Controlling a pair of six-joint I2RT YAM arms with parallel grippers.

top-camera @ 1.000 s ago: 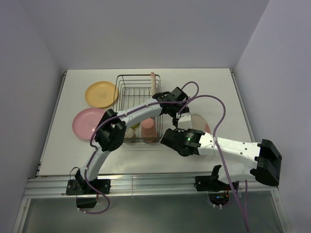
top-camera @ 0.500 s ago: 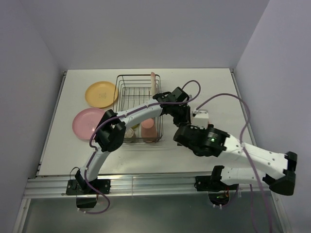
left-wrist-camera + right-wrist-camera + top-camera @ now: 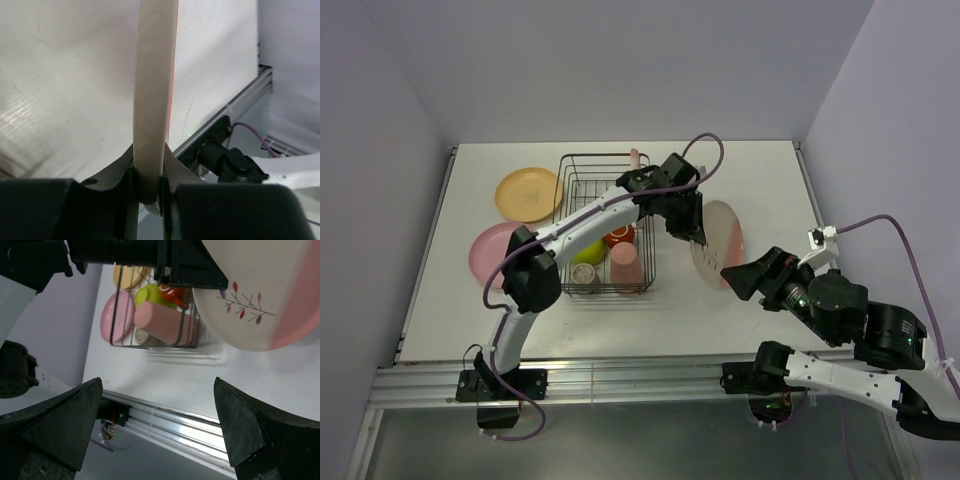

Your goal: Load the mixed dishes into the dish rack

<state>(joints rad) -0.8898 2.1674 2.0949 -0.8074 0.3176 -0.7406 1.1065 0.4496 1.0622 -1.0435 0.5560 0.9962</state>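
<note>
My left gripper is shut on the rim of the cream-pink plate with the twig drawing, which tilts on edge just right of the dish rack. In the left wrist view the plate's edge runs up from between the closed fingers. My right gripper is open and empty, near and to the right of the plate; the right wrist view shows the plate above its spread jaws. In the rack are a lime-green bowl, a red-brown mug, a salmon-pink cup and a small grey-beige cup.
An orange-yellow plate and a pink plate lie on the table left of the rack. A pink-and-cream plate stands on edge at the rack's far right corner. The left arm stretches across the rack. The table's metal front rail is well below the right gripper.
My right gripper opened, let go of the twig plate and drew back to the right. The left gripper kept the plate and lifted it slightly.
</note>
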